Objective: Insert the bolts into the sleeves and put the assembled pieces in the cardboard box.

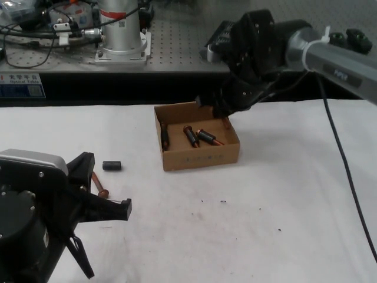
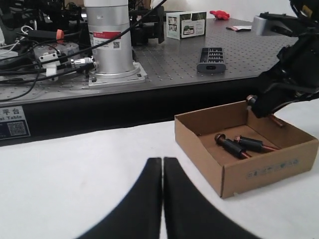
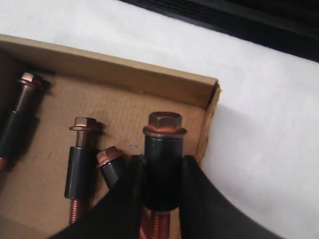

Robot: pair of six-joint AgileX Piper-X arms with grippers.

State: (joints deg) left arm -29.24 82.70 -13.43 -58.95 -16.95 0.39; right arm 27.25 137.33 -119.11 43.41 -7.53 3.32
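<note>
The open cardboard box (image 1: 200, 160) sits mid-table with three sleeved bolts (image 1: 190, 135) lying in it. My right gripper (image 1: 222, 113) hangs over the box's far right corner, shut on an assembled bolt and sleeve (image 3: 162, 164) whose copper hex head points away from the wrist. The same box (image 2: 269, 172) and the right gripper (image 2: 269, 102) appear in the left wrist view. My left gripper (image 2: 163, 160) is shut with nothing in it, low over the white table at the near left. A loose black sleeve (image 1: 111, 165) and a loose copper bolt (image 1: 99, 186) lie beside the left arm.
Beyond the white table runs a perforated metal bench with a silver column (image 1: 121, 26), cables (image 1: 29, 29) and a small black tray (image 2: 212, 59). White table surface (image 1: 265, 224) spreads in front of and right of the box.
</note>
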